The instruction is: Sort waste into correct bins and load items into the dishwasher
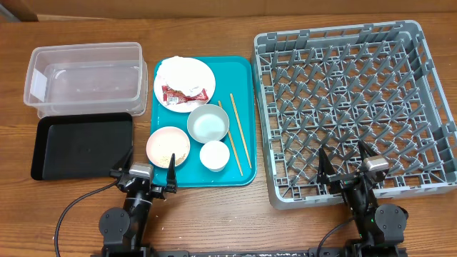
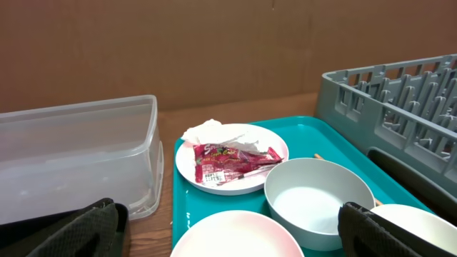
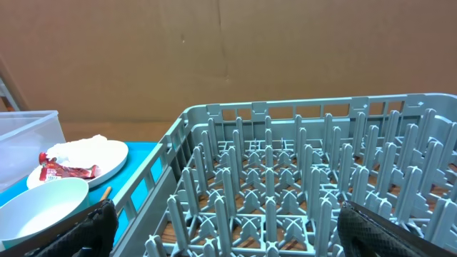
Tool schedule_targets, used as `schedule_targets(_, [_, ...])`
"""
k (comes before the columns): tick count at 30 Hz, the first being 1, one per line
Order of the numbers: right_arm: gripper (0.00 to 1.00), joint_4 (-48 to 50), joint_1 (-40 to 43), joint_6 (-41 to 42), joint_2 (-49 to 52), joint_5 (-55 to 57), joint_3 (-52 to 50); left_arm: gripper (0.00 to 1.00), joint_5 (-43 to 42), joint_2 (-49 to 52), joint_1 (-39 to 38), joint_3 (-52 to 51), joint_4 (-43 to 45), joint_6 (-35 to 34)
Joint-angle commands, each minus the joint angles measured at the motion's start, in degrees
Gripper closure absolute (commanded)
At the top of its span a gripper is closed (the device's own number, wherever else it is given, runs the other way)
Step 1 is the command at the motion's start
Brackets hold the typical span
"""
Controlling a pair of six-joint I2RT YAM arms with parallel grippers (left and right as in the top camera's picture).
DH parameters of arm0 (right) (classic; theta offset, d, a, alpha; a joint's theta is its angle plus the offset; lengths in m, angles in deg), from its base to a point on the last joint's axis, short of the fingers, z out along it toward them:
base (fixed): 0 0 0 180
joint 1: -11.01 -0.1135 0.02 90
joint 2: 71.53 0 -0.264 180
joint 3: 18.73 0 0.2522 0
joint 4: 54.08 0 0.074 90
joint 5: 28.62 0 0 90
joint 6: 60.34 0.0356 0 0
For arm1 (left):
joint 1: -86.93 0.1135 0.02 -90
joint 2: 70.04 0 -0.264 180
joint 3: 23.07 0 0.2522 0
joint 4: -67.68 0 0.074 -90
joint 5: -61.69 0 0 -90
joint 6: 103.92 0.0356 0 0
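Presently both arms sit at the near edge of the table. Left gripper: jaws spread wide, grasping nothing, poised at the near rim of the teal tray. Right gripper: jaws likewise spread and empty, at the near wall of the grey dish rack.

On the teal tray, nearest first:
- the pinkish bowl, with pale grains inside
- the white bowl
- the grey bowl
- the chopsticks, lying along the right side

Farther back, the plate carries the red wrapper and the crumpled napkin. Left of the teal tray lies the black tray, with the clear tub beyond it.
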Motion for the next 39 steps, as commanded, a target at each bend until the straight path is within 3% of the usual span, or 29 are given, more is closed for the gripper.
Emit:
schedule_targets(1, [0.00, 0.55, -0.26, 0.28, -0.46, 0.17, -0.59, 0.00, -2.12, -0.70, 0.26, -0.39, 0.63, -0.83])
schedule_targets(7, [0.00, 1.46, -0.26, 0.28, -0.46, -1.29, -0.57, 0.00, -2.60, -0.70, 0.26, 0.13, 1.03, -6.67])
schedule_targets(16, [0.00, 2.67, -0.24, 0.28, -0.46, -3.72, 2.03, 0.00, -2.32, -0.70, 0.26, 4.66, 0.04, -6.58])
schedule_targets(26, [0.00, 2.71, -0.26, 0.28, -0.46, -3.72, 2.80, 0.00, -2.10, -0.70, 0.26, 10.80, -7.23, -6.62])
schedule_targets(39, [0.00, 7.98, -0.26, 0.26, -0.46, -3.72, 2.82, 0.00, -2.19, -0.70, 0.26, 12.26, -7.02, -10.05])
